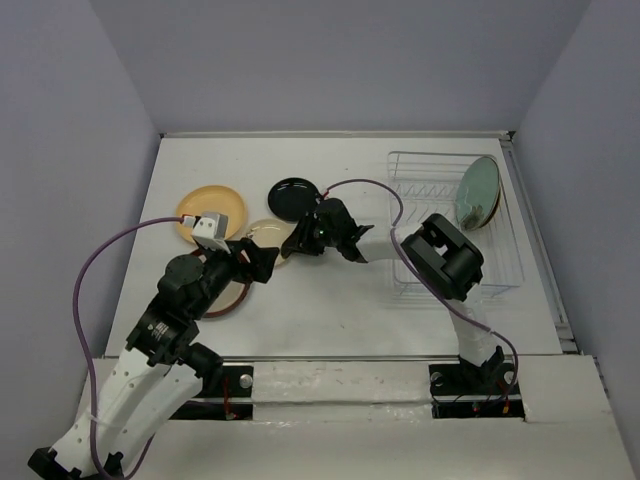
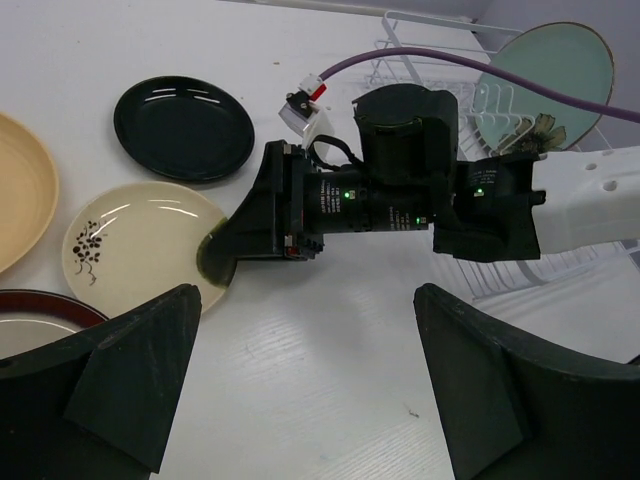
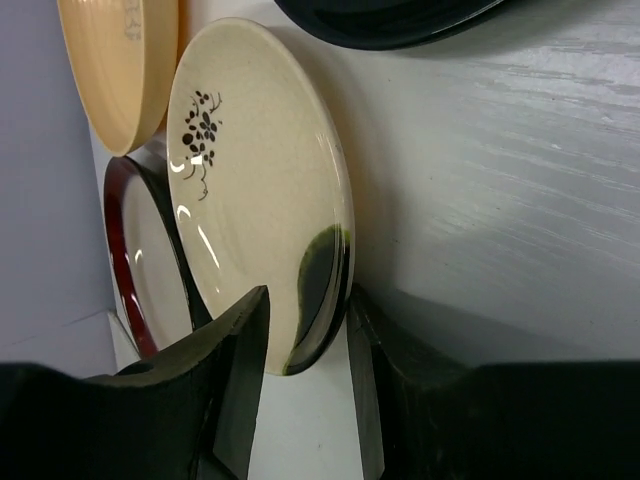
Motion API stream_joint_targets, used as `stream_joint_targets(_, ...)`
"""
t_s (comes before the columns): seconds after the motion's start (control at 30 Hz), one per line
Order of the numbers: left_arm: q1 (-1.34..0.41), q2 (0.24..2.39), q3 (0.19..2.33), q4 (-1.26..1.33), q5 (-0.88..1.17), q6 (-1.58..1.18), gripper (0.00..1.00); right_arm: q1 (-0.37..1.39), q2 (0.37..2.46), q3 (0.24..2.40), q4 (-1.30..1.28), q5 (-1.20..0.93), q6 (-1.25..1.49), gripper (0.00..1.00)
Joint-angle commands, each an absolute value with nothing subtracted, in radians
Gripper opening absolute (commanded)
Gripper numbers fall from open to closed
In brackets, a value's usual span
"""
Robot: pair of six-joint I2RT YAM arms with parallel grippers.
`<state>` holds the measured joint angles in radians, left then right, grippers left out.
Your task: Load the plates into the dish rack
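The white wire dish rack (image 1: 440, 262) stands at the right with a pale teal plate (image 1: 478, 190) upright in it and an amber-brown edge (image 1: 493, 211) behind that. An orange-yellow plate (image 1: 200, 205), a black plate (image 1: 291, 197), a cream plate with a dark flower mark (image 1: 265, 231) and a red-brown-rimmed plate (image 1: 228, 298) lie at the left. My right gripper (image 3: 308, 300) is closing, its jaws astride the near rim of the flower-marked cream plate (image 3: 250, 170). My left gripper (image 2: 305, 300) is open and empty, high over the table beside that plate (image 2: 140, 245).
The right arm (image 2: 400, 200) stretches across the middle of the table from the rack side. The orange-yellow plate (image 3: 120, 60) and the red-rimmed plate (image 3: 135, 260) sit close to the left of the cream one. Grey walls close the table at the back and sides.
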<state>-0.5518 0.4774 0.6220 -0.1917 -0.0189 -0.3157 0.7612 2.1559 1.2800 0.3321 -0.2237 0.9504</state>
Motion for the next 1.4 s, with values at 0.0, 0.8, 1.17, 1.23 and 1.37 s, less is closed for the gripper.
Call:
stream_joint_targets(0.0,-0.543,0.486,0.623,-0.152,-0.005,-0.307,0.99,0.778,2.186,1.313,0.365,-0.181,0.965,0.41)
stream_joint_targets(0.8,-0.511,0.374,0.606,-0.107,0.204,-0.302,0.99,0.666,1.223,1.175,-0.268,0.800,0.347,0.07)
stream_joint_targets(1.17,-0.520,0.336,0.603,-0.101,0.222,-0.304,0.99,0.353,1.304,1.311,-0.374,1.083,-0.075,0.07)
stream_joint_targets(1.23,-0.523,0.330,0.604,-0.103,0.219,-0.304,0.99,0.330,1.351,1.330,-0.376,1.062,-0.090,0.07)
stream_joint_targets(1.37,-0.526,0.328,0.603,-0.103,0.216,-0.302,0.99,0.293,1.407,1.333,-0.376,1.049,-0.097,0.07)
